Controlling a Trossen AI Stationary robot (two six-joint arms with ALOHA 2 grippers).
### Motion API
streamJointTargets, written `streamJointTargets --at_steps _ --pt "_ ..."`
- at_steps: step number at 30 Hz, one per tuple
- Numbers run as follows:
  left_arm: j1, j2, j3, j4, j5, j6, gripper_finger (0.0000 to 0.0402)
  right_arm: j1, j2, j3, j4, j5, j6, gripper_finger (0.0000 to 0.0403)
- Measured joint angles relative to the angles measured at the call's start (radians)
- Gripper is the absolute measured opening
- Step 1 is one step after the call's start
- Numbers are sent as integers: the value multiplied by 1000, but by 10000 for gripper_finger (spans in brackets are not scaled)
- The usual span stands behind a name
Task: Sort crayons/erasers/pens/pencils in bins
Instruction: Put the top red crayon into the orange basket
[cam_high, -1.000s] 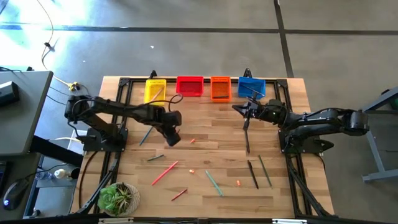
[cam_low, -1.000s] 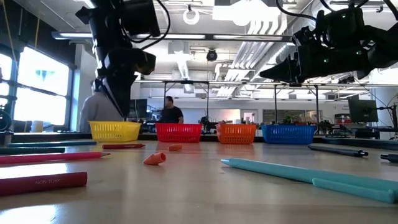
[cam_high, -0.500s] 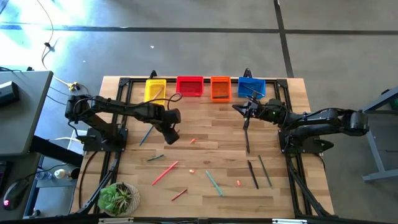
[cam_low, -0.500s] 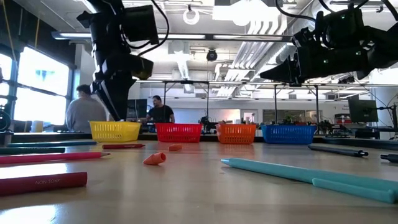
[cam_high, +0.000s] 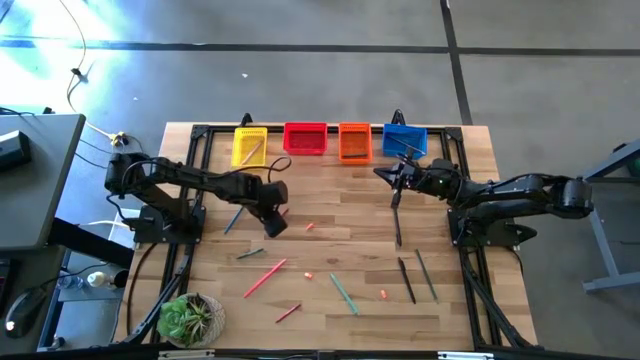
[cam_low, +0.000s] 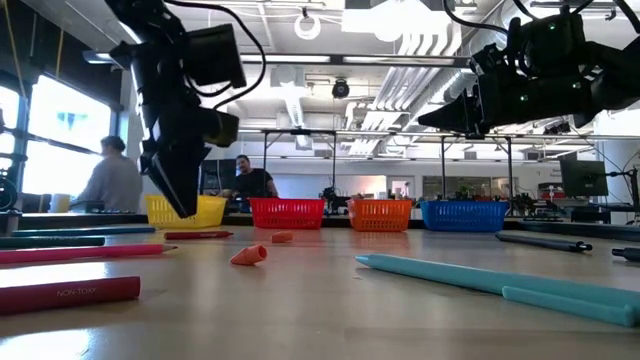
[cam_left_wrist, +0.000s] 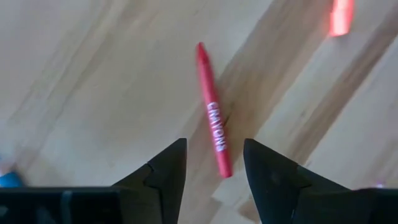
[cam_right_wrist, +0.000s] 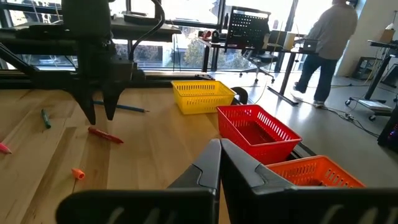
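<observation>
A red crayon (cam_left_wrist: 211, 118) lies flat on the wooden table (cam_high: 330, 250); it also shows in the right wrist view (cam_right_wrist: 106, 134). My left gripper (cam_left_wrist: 214, 163) points down just above it, open, with the crayon's near end between the fingertips and apart from both. In the high view the left gripper (cam_high: 272, 222) hides part of the crayon. My right gripper (cam_right_wrist: 219, 155) is shut and holds nothing, level in the air in front of the blue bin (cam_high: 404, 139). The yellow (cam_high: 249, 146), red (cam_high: 305, 138) and orange (cam_high: 354, 141) bins stand beside it along the far edge.
Loose sticks lie on the near half: a long red one (cam_high: 265, 277), a short red one (cam_high: 288, 312), a teal one (cam_high: 343, 292), dark pens (cam_high: 406, 279), a green one (cam_high: 250, 254). Small erasers (cam_high: 309, 226) (cam_high: 383, 294) lie among them. A potted plant (cam_high: 190, 318) stands at the near left corner.
My left gripper has come down toward the table, over the red crayon, and shifted slightly toward the left edge.
</observation>
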Motion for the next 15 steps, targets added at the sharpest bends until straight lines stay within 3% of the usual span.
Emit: streamJointTargets --at_steps 15 --pt "-56 107 2 55 -44 -98 131 0 0 0 -1 0 0 0"
